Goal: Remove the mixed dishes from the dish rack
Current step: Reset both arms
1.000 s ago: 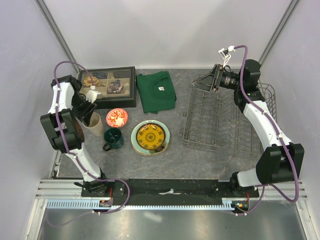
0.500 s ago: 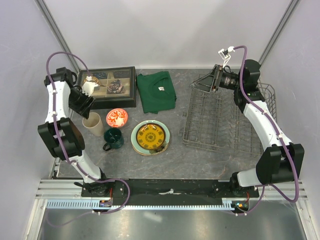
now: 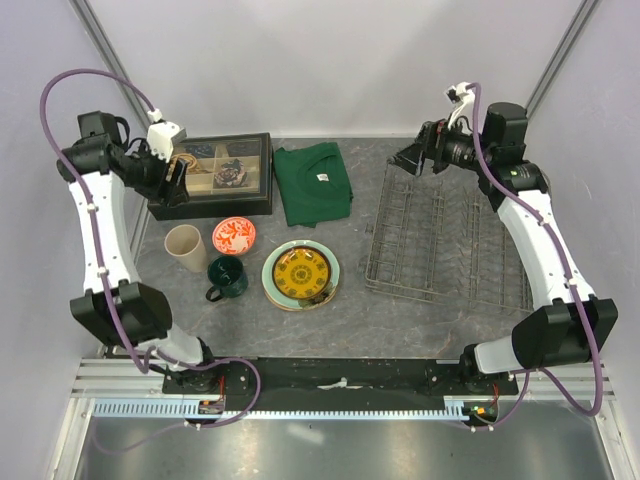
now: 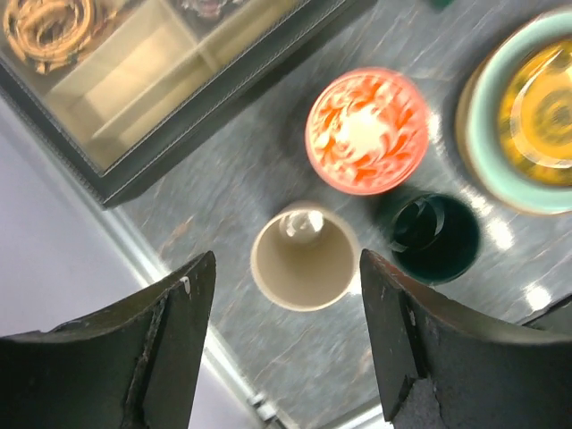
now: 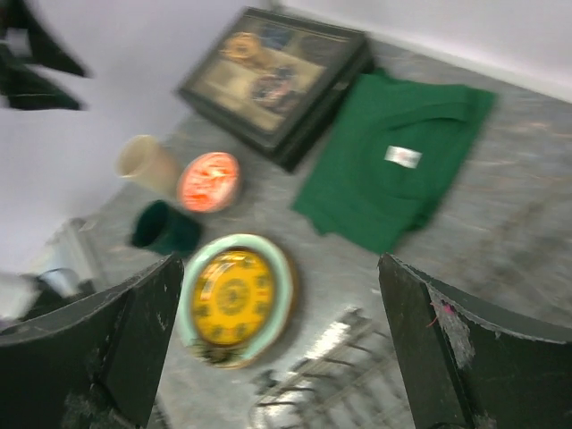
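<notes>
The grey wire dish rack (image 3: 440, 240) lies on the right, and no dish shows in it. The beige tumbler (image 3: 184, 246) stands upright on the left with the red-and-white bowl (image 3: 233, 236) and the dark green mug (image 3: 228, 277) beside it. A small yellow plate (image 3: 299, 273) lies on the pale green plate (image 3: 327, 262). My left gripper (image 3: 175, 180) hangs open, high over the tumbler (image 4: 304, 255), apart from it. My right gripper (image 3: 410, 160) hovers open above the rack's far left corner. Both hold nothing.
A black compartmented tray (image 3: 215, 172) sits at the back left under my left wrist. The folded green cloth (image 3: 313, 183) lies beside it. Grey walls close in the left, right and back sides. The rack's raised wire end (image 3: 535, 190) is at the right.
My left gripper has opened off the tumbler, risen and swung back toward the tray; the tumbler stays standing. My right gripper has shifted a little.
</notes>
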You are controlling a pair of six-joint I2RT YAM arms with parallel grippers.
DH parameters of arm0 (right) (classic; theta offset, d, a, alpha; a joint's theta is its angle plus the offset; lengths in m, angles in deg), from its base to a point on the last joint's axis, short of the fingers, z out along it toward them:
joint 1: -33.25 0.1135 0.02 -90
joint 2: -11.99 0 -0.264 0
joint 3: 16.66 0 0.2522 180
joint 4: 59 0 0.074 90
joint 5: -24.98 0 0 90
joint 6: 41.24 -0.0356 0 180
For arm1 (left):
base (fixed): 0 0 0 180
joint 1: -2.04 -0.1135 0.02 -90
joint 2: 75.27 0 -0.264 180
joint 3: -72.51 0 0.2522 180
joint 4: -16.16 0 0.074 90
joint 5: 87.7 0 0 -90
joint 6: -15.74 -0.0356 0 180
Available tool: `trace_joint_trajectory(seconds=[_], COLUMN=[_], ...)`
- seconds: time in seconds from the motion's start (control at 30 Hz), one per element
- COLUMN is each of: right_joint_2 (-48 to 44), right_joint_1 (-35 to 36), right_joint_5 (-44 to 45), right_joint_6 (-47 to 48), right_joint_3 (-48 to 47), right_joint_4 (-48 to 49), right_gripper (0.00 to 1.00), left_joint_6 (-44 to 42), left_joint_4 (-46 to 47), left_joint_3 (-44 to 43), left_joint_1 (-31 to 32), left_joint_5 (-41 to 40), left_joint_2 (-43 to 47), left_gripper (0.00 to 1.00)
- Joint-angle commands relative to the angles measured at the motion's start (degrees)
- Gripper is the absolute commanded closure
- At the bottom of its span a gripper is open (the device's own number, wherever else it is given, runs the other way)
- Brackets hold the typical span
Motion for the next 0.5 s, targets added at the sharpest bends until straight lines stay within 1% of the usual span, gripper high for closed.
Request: trace_joint_trajectory(seconds=[0.0,0.07,0.1,0.2,0.23,0.3,0.33,0.47], right_joint_2=[0.1,0.0,0.1,-0.2,-0.4,-1.0,-1.3,-2.9], right_joint_1=[-0.2,-0.2,-0.2,-0.2,-0.2,-0.2,-0.2,-0.2], right_joint_5=[16.2,19.4,23.6,30.0,33.6,36.5,38.8,43.7], right_joint_6=[11.7,12.7,13.1,14.0,16.5,17.7,18.8,20.3], right_joint_3=[-2.9,-2.9,-2.9,-3.4,-3.2,-2.9,-2.7,-2.3], right_joint_4=[-8.6,-9.1,-9.3,-9.3,-8.5,-7.5,-6.3,-4.2], right_gripper=[0.02,0.02,0.02,0.02,0.02,0.02,0.02,0.02], left_joint_6=[9.9,13.2,14.3,20.0,22.9,26.5,29.6,35.1], left_joint_4=[11.4,15.8,20.2,26.8,31.9,37.3,42.9,54.1], left_joint_3=[6.5,10.6,11.7,16.5,19.3,22.6,25.7,32.0], left_joint_1=[0.2,0.2,0.2,0.3,0.3,0.4,0.4,1.1], left_joint_5=[7.9,8.4,9.1,11.3,12.0,12.9,13.1,12.1], left_joint_2=[6.5,8.8,9.6,12.2,13.0,15.3,16.0,19.1], left_gripper=[0.28,0.28,0.28,0.28,0.28,0.28,0.28,0.28])
